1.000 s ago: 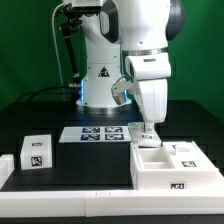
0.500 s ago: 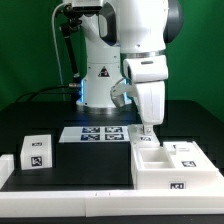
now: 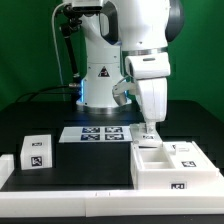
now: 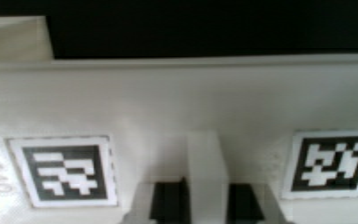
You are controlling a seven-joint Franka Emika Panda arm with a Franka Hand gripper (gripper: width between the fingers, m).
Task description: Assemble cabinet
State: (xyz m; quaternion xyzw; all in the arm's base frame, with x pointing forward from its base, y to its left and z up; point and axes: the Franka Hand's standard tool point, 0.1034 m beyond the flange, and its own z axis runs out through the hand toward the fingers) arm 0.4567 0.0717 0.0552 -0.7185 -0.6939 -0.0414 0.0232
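The white cabinet (image 3: 170, 165) lies at the exterior view's right, open side up, with small tags on its front and top. My gripper (image 3: 150, 133) reaches straight down onto its far left edge. In the wrist view a white cabinet panel (image 4: 176, 110) fills the picture, with one tag (image 4: 66, 172) on one side and another tag (image 4: 330, 162) on the other. A thin raised white wall (image 4: 208, 180) runs between my two dark fingers (image 4: 172, 203). The jaws stand close against both sides of that wall, so the gripper (image 4: 208, 205) looks shut on it.
The marker board (image 3: 95, 133) lies flat in the middle behind the cabinet. A small white tagged cube (image 3: 38, 151) stands at the exterior view's left, with a low white piece (image 3: 6, 166) beside it. The robot base (image 3: 100, 75) stands at the back.
The arm shifts only very slightly. The gripper stays at the cabinet's far left edge and the cabinet does not move.
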